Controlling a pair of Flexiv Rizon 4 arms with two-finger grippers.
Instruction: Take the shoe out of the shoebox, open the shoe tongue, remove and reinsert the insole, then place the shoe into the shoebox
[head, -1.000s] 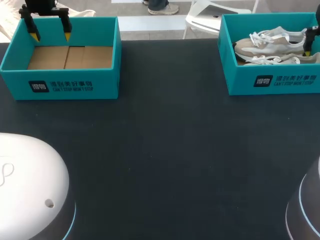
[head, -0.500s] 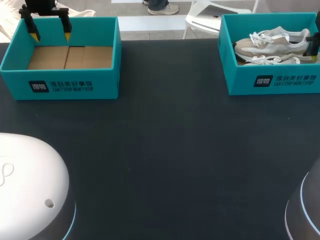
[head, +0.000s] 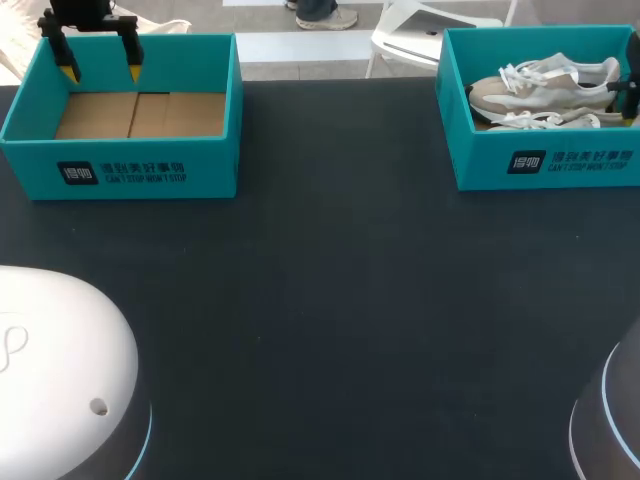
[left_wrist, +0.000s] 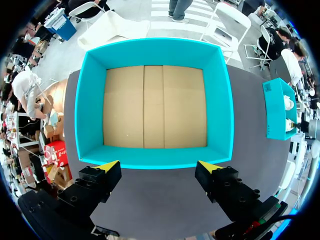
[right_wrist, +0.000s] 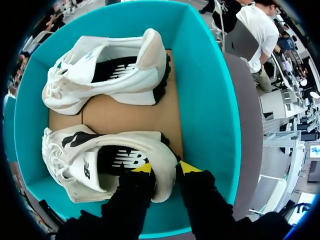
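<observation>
Right wrist view: end effector (right_wrist: 162, 169) grips nearer shoe (right_wrist: 90, 150) by heel

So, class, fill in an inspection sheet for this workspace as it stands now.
Surface: dark table.
Job's things: left box empty, cardboard floor showing; right box holds the gripped shoe and the other shoe.
Clutter: nothing seen.
Grippers: left jaws open, over the left box's rim; right jaws shut on the gripped shoe's heel, one finger inside, one outside.
Cables: nothing seen.
Surroundings: nobody reaches over the table.
</observation>
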